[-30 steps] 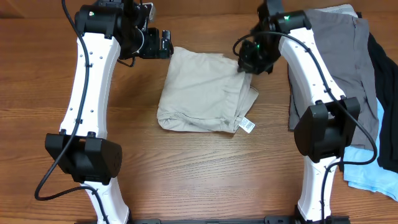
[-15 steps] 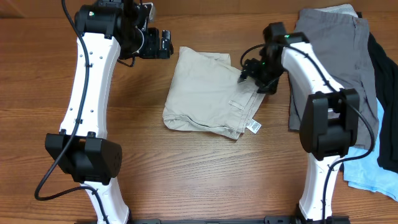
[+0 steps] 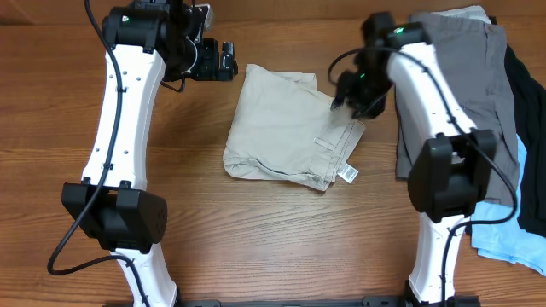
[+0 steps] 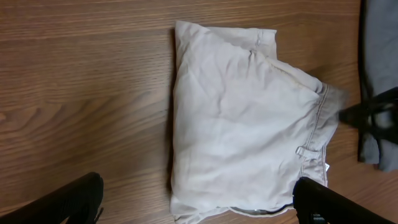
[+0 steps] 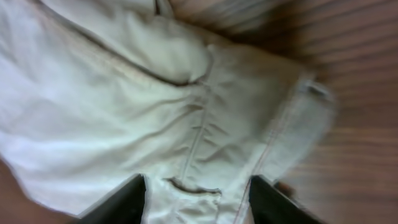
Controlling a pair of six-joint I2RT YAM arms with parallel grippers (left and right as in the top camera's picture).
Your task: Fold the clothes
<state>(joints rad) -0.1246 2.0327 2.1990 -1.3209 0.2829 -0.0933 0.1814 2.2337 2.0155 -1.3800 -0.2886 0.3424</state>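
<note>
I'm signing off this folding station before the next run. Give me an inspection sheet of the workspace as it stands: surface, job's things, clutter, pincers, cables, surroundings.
Surface: wooden table, bare wood around the middle garment.
Job's things: beige shorts lie folded at the centre, with their white label at the near right corner. The grey shorts, black garment and light-blue garment are piled at the right edge.
Clutter: nothing seen.
Pincers: left pincer is open, off the beige shorts' far left corner. Right pincer has its jaws apart over their waistband edge, with no grip visible.
Cables: black cables loop loosely on both sides.
Surroundings: nothing seen.
</note>
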